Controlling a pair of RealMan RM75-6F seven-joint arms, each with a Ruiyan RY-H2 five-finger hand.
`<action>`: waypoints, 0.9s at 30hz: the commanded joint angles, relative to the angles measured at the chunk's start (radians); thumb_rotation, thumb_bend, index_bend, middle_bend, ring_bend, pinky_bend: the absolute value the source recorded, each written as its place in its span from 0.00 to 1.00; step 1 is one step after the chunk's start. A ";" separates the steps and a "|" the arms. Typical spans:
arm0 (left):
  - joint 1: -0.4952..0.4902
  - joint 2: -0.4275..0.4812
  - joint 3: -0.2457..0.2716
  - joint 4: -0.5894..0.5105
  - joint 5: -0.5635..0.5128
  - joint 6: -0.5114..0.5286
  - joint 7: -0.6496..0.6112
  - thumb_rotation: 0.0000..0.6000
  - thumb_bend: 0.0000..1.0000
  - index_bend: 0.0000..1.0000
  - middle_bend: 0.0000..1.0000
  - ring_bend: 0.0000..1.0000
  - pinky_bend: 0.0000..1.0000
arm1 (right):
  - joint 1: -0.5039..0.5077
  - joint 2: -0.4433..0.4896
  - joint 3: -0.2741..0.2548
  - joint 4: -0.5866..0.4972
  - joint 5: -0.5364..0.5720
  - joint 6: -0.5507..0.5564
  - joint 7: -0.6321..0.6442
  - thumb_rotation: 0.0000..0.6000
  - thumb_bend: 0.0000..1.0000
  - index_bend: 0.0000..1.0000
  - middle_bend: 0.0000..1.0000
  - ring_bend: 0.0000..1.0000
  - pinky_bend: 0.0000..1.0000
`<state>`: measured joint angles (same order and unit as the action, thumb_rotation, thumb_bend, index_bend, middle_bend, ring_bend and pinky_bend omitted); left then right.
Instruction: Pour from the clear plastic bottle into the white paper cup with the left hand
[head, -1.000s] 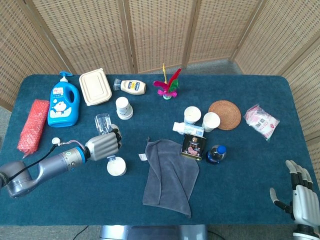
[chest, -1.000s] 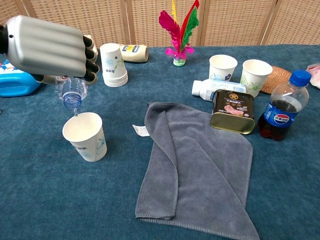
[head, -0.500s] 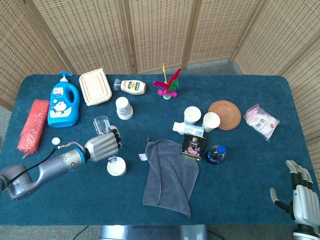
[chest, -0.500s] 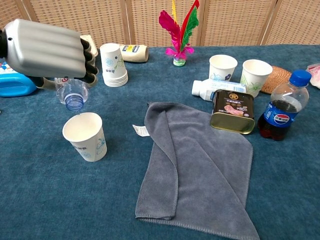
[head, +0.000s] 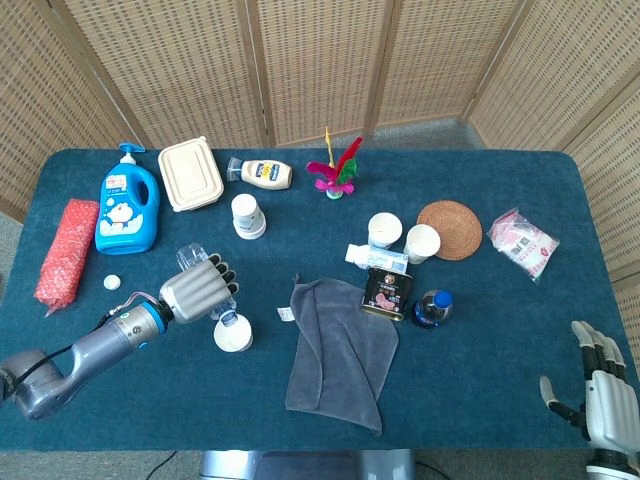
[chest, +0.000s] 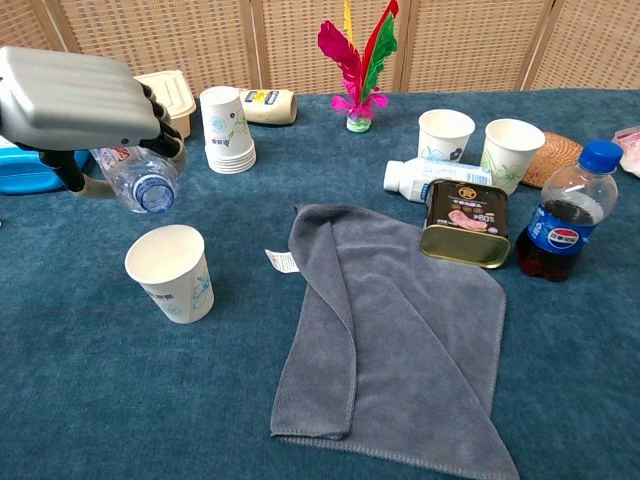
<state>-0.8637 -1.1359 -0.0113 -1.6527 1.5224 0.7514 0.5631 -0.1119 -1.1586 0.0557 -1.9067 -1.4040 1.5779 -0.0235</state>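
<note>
My left hand (head: 193, 290) (chest: 75, 97) grips the clear plastic bottle (head: 205, 285) (chest: 140, 180), which has no cap. The bottle lies tilted, its open mouth pointing toward the camera in the chest view and down-right in the head view. Just below and in front of the mouth stands the white paper cup (head: 233, 334) (chest: 170, 272), upright on the blue table. No stream shows between mouth and cup. My right hand (head: 603, 394) is held open above the table's front right corner, seen only in the head view.
A grey towel (chest: 390, 330) lies right of the cup. A tin can (chest: 465, 223), a cola bottle (chest: 563, 212), two paper cups (chest: 445, 134), a stack of cups (chest: 226, 130) and a feather toy (chest: 360, 60) stand behind. A small white cap (head: 112, 283) lies near the detergent jug (head: 128, 208).
My left hand has rolled back, tipping the bottle's mouth up from pointing down into the cup to nearly level. The thin trickle at the mouth has gone.
</note>
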 joint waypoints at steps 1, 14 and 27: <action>0.031 -0.015 -0.002 0.001 -0.023 0.043 -0.016 1.00 0.47 0.43 0.40 0.34 0.34 | 0.003 0.001 0.001 -0.005 -0.001 -0.002 -0.006 1.00 0.39 0.00 0.03 0.00 0.00; 0.194 -0.059 -0.018 -0.036 -0.135 0.242 -0.253 1.00 0.46 0.39 0.40 0.34 0.35 | 0.017 0.007 -0.001 -0.028 -0.003 -0.022 -0.039 1.00 0.39 0.00 0.03 0.00 0.00; 0.329 -0.096 -0.050 -0.054 -0.175 0.393 -0.598 1.00 0.45 0.39 0.41 0.34 0.36 | 0.035 0.009 0.003 -0.044 -0.001 -0.038 -0.064 1.00 0.39 0.00 0.03 0.00 0.00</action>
<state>-0.5766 -1.2210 -0.0412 -1.6763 1.3844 1.1068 0.0690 -0.0769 -1.1491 0.0585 -1.9506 -1.4055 1.5399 -0.0873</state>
